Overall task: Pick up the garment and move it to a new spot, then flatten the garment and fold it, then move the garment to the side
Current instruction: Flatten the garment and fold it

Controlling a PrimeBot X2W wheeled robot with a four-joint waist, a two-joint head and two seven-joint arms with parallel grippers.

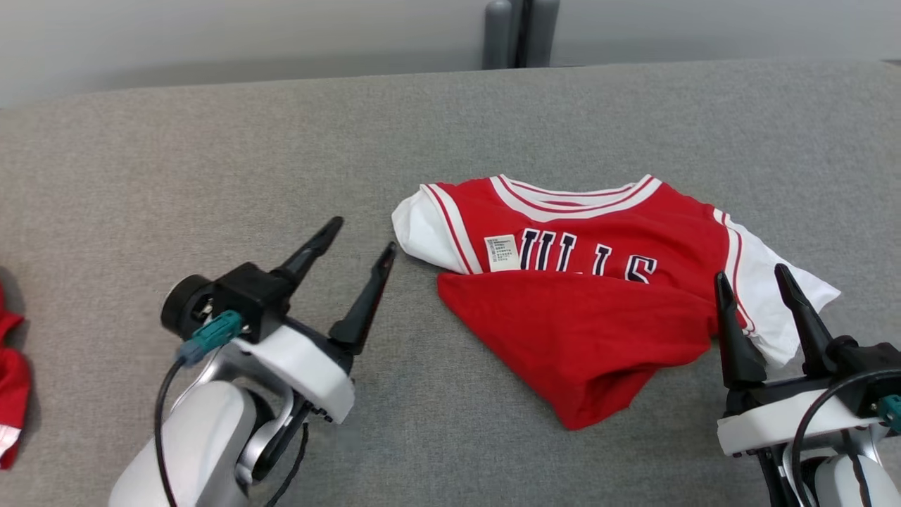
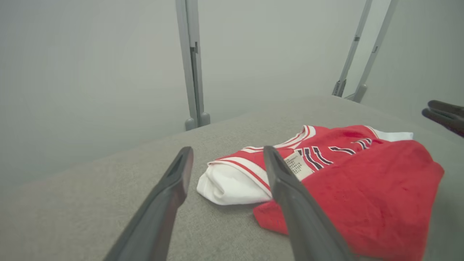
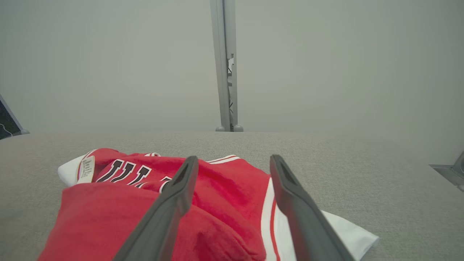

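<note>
Two hands, both spread wide, nothing gripped. Left hand (image 1: 364, 234) sits on the counter (image 1: 211, 155) side just beside the garment (image 1: 591, 317), fingers aimed at its bunched white sleeve. Right hand (image 1: 750, 272) is at the opposite side, fingers over the edge where the red body meets the other white sleeve. It doesn't touch the cloth.

Garment lies mid-counter, collar away from the robot, not flat. The lower part is flopped up over the chest and hides half the lettering. A white label lies on the chest beside the letters.

Likely reason for the pose: one hand per side, flanking the shirt, ready to pinch both edges so it lifts evenly or pulls out flat. Flatten and fold look not yet done.

Garment rests loose on the counter itself, not inside anything. Another red cloth (image 1: 10, 366) pokes in at the counter's left edge, well apart from the garment.
</note>
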